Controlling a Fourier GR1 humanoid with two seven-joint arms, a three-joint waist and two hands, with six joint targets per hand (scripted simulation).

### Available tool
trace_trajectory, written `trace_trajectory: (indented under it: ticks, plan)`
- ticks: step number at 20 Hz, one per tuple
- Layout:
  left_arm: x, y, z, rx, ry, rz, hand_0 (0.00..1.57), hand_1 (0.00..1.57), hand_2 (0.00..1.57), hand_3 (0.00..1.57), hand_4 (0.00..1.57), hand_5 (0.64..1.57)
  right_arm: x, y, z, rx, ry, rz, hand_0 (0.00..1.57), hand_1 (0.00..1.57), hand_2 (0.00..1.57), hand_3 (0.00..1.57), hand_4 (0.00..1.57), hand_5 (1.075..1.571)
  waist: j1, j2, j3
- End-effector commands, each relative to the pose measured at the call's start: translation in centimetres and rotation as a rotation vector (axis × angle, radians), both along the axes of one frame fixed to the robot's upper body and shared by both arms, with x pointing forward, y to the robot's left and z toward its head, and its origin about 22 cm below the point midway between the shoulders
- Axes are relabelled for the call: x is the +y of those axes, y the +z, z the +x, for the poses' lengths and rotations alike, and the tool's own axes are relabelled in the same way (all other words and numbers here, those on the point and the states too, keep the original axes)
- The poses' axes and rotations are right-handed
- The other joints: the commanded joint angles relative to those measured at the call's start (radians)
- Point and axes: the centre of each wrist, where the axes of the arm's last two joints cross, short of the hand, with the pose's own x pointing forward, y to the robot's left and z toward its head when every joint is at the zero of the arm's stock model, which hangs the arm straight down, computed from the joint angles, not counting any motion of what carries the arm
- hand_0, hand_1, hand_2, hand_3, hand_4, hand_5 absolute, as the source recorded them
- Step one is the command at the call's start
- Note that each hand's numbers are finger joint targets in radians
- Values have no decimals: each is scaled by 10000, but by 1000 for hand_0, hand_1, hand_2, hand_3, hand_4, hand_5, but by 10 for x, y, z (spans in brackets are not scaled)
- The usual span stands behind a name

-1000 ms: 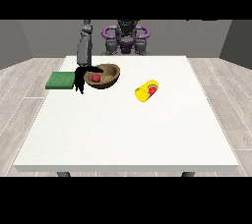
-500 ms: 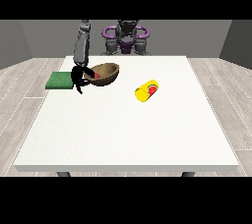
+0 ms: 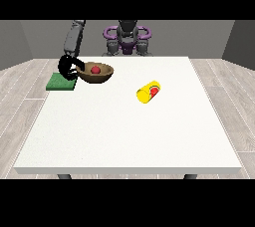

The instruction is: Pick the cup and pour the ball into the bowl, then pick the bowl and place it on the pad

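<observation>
A brown bowl (image 3: 97,75) with a red ball (image 3: 94,69) inside is held just above the table at the back left, tilted a little. The black hand at the view's left (image 3: 66,66) is curled over the bowl's left rim. Right beside it, under the hand, a green pad (image 3: 60,83) lies flat at the table's left edge. The bowl's left side reaches the pad's right edge. A yellow cup (image 3: 148,92) lies on its side near the table's middle, with a red (image 3: 155,91) mark on its outer wall. The other hand does not show.
The robot's torso (image 3: 127,37) stands behind the far edge of the white table (image 3: 129,131). The grey arm (image 3: 74,37) comes down from the upper left to the bowl.
The hand has carried the bowl a short way left towards the pad. The cup has not moved.
</observation>
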Motion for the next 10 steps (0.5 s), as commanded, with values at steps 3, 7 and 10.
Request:
trace_trajectory:
  ticks: [3, 7, 10]
  plan:
    - [37, -17, -17, 496, 1010, 16, 0, 0, 0, 0, 0, 1571, -18, 33, 8, 608, 441, -521, 1571, 1571, 1571, 944, 1167, 1558, -1015, -628, 24]
    - [17, 3, -11, -301, 405, -197, 0, 0, 0, 0, 0, 1571, -92, 51, -14, -7, 87, -985, 1571, 1571, 1571, 1149, 1160, 1568, -541, 228, 44]
    - [15, 7, -13, -553, 493, 2, 0, 0, 0, 0, 0, 1571, -97, 49, -17, 2, -119, -1258, 1571, 1571, 1571, 1089, 1139, 1566, -339, 426, 43]
